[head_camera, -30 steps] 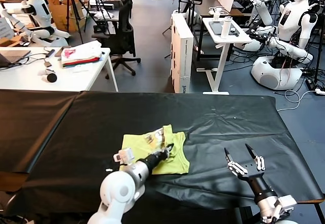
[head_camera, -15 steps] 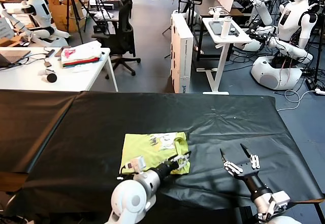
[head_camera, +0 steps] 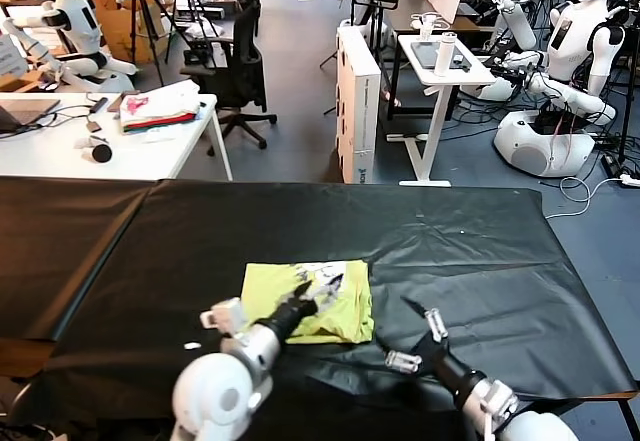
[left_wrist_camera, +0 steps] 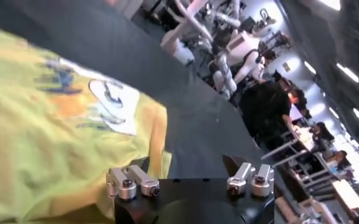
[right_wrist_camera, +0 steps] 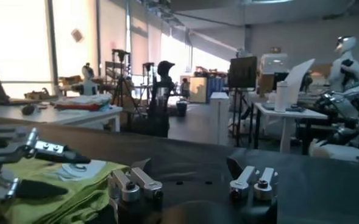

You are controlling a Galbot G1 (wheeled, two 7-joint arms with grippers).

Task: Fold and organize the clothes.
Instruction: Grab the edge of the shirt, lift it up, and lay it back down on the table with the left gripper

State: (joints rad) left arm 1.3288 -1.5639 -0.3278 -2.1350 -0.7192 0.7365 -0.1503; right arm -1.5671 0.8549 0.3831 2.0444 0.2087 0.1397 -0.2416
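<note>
**T-shirt folded on the black table, both grippers spread**

T-shirt (head_camera: 308,300), lime-yellow, lay in front of you as 1 folded rectangle on the black table cover (head_camera: 480,251), its white print facing up near the far edge. Your left gripper (head_camera: 318,292) hung over the shirt's middle with its 2 fingers spread, pinching nothing. Your right gripper (head_camera: 420,338) sat low over the cover just right of the shirt, fingers also apart and empty. A cloth pile (head_camera: 160,107) lay on the white desk behind.
</note>
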